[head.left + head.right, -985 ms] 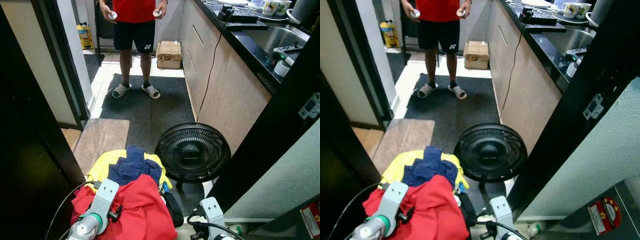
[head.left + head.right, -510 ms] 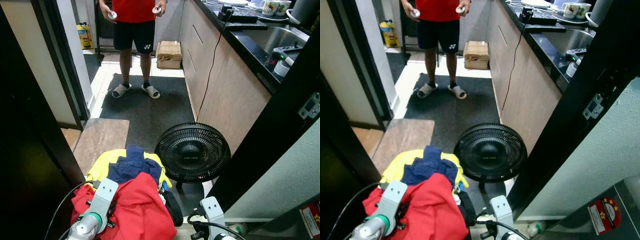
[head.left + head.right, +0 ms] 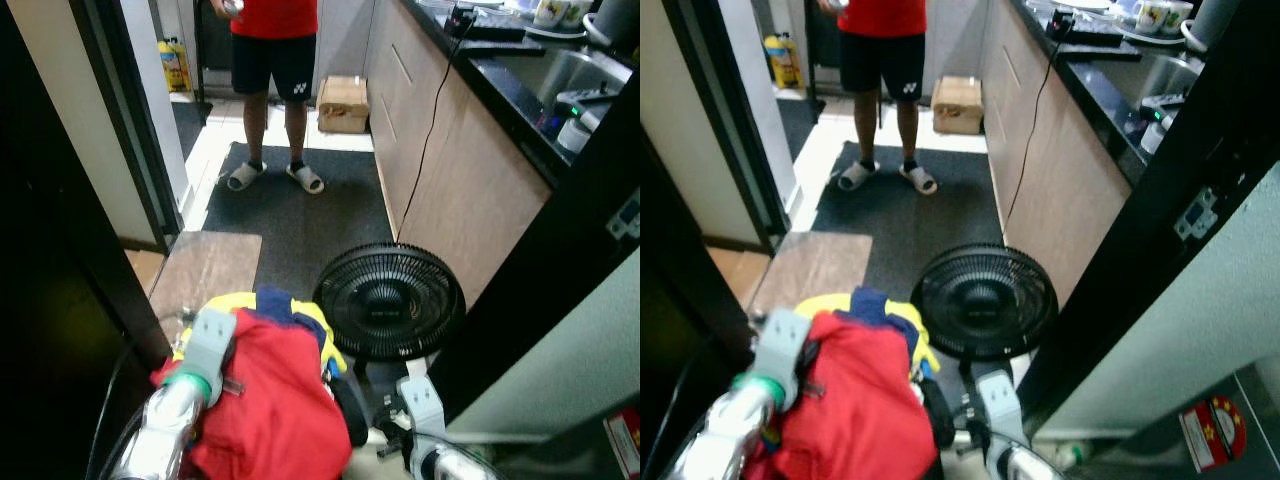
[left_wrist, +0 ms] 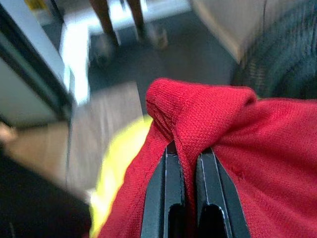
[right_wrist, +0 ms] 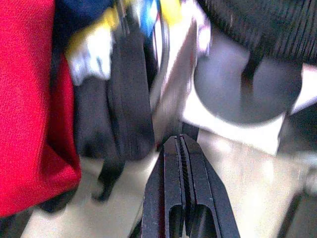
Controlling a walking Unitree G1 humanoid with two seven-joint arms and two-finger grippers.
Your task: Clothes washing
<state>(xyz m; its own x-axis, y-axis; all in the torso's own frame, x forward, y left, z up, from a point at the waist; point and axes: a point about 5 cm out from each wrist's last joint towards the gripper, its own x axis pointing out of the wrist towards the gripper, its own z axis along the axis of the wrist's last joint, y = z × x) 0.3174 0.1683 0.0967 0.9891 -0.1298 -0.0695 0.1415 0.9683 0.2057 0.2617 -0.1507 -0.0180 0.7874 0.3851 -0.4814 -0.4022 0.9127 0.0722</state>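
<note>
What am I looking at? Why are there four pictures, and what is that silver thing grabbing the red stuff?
It's a walking robot helping with laundry. Two pictures come from cameras in its head, looking down. Two come from little cameras on its wrists. The silver thing is its arm. Its left gripper has two black fingers, pinched shut on a fold of the red cloth. That cloth tops a pile with yellow cloth and blue cloth. The right gripper is shut, holding nothing, low near the floor. Beside the pile stands a black fan. A person stands farther back on a dark mat.
</note>
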